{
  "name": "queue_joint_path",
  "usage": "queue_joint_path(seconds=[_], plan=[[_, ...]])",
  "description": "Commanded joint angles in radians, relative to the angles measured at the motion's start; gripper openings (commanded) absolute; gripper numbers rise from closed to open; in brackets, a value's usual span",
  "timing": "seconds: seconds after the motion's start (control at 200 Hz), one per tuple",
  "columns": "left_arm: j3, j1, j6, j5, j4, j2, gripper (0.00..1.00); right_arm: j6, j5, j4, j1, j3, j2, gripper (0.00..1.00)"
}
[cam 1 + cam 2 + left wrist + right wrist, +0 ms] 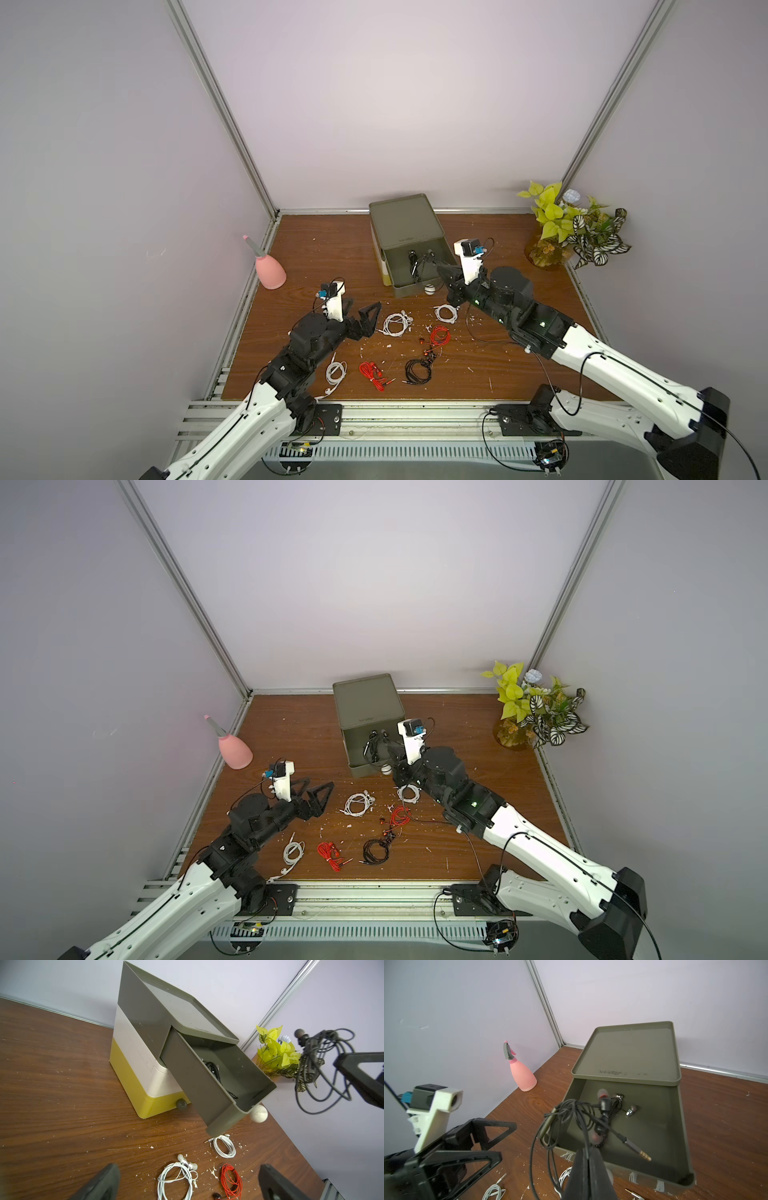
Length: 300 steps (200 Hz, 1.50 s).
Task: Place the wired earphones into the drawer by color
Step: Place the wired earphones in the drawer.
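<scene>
Over the pulled-out olive-grey tier of the drawer, the right claw is pinched tight on a black earphone bundle, which dangles above another black pair lying inside. The left claw hovers spread wide and empty beside a white bundle on the counter.

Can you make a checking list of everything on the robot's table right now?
Surface: brown wooden tabletop, speckled with white flecks.
Job's things: three-tier plastic drawer box, olive top tier pulled open, black earphones inside; white, red and black coiled earphones loose on the wood.
Clutter: pink spray bottle; potted plant.
Grippers: left gripper open, empty; right gripper shut on black earphone bundle over the open tier.
Cables: black robot cable trailing.
Surroundings: plain walls.
</scene>
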<state>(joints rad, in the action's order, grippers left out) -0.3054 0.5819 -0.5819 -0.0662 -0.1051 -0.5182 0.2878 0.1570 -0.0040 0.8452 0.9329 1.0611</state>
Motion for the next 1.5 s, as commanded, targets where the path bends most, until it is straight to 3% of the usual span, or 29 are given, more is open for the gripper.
queue_joint_path(seconds=[0.0,0.585,1.456,1.496], plan=[[0.012,0.007,0.013,0.009,0.012,0.021,1.0,-0.019,0.016,0.055,0.005,0.069,0.037,0.0],[0.032,0.007,0.003,0.007,0.025,0.047,1.0,0.017,-0.012,0.047,-0.053,0.146,0.232,0.0],[0.032,0.007,0.003,-0.004,0.018,0.032,1.0,0.041,-0.071,0.081,-0.112,0.178,0.335,0.0],[0.031,0.007,0.003,-0.006,0.018,0.032,1.0,0.042,-0.073,0.079,-0.112,0.178,0.336,0.1]])
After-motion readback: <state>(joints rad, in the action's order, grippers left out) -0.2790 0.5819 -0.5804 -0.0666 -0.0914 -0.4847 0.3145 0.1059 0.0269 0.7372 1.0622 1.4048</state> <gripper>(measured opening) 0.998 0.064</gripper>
